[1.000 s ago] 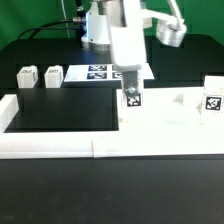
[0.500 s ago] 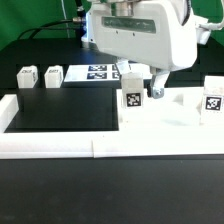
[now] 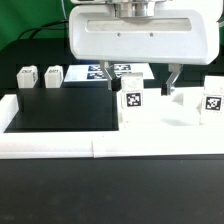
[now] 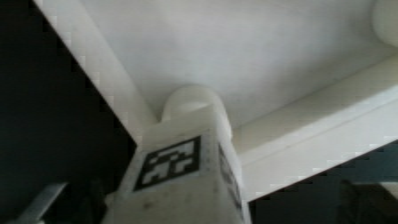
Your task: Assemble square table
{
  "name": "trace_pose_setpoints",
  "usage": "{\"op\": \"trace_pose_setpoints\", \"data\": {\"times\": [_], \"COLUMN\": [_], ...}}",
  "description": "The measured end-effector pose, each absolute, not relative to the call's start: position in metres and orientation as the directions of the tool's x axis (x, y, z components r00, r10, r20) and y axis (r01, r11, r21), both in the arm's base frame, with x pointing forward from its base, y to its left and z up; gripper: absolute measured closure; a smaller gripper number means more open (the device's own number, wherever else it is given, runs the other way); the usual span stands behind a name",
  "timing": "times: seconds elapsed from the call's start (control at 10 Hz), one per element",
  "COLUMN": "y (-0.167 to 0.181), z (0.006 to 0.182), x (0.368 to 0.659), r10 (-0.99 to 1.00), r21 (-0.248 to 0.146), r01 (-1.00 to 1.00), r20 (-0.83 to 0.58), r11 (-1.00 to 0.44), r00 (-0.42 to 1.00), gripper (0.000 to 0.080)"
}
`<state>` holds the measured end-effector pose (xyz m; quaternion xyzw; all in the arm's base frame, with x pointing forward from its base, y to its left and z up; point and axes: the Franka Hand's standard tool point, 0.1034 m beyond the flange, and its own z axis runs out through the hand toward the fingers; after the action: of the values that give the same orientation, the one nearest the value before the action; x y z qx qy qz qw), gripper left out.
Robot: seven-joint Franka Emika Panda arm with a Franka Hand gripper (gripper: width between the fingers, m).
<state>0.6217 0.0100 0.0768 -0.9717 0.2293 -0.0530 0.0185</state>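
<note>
Closest to us lies a long white rail (image 3: 110,148) along the front of the black table (image 3: 60,108). Another white rail (image 3: 8,105) runs along the exterior view's left side.

Behind the front rail, on the exterior view's right, lies the square plate (image 3: 175,118). It is big, white and flat. A white leg (image 3: 131,100) stands up straight near the plate's front corner, by the black table. It has a black-and-white tag on its face. A second leg (image 3: 211,100) with the same kind of tag stands upright at the exterior view's right edge.

The gripper (image 3: 140,88) hangs over the first leg. Its big white body fills the top of the picture. Its two dark fingers (image 3: 171,80) are spread wide apart and hold nothing. The leg stands between them, closer to the finger on the exterior view's left. The wrist view looks down at this leg and its tag, with the white plate under it. There is a gap on each side of the leg, so the fingers do not squeeze it.

Farther back, on the exterior view's left, a third leg (image 3: 27,77) and a fourth leg (image 3: 53,75) sit side by side on the black table. The marker board (image 3: 97,71) lies flat at the back, partly hidden behind the gripper.
</note>
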Motion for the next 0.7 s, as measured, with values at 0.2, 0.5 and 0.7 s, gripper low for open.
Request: {"op": "trace_pose_setpoints", "data": {"times": [0.2, 0.5, 0.7], "y": [0.0111, 0.0089, 0.0085], "z": [0.0766, 0.0759, 0.0757], "x": [0.6217, 0.6207, 0.6205], "r10": [-0.469, -0.627, -0.738], "r21": [-0.065, -0.079, -0.093], "r01": [-0.465, -0.622, -0.732], "r20": [0.092, 0.076, 0.061], "r11": [-0.883, -0.779, -0.675], "r00": [0.878, 0.775, 0.672], "gripper": [0.0162, 0.0505, 0.0505]}}
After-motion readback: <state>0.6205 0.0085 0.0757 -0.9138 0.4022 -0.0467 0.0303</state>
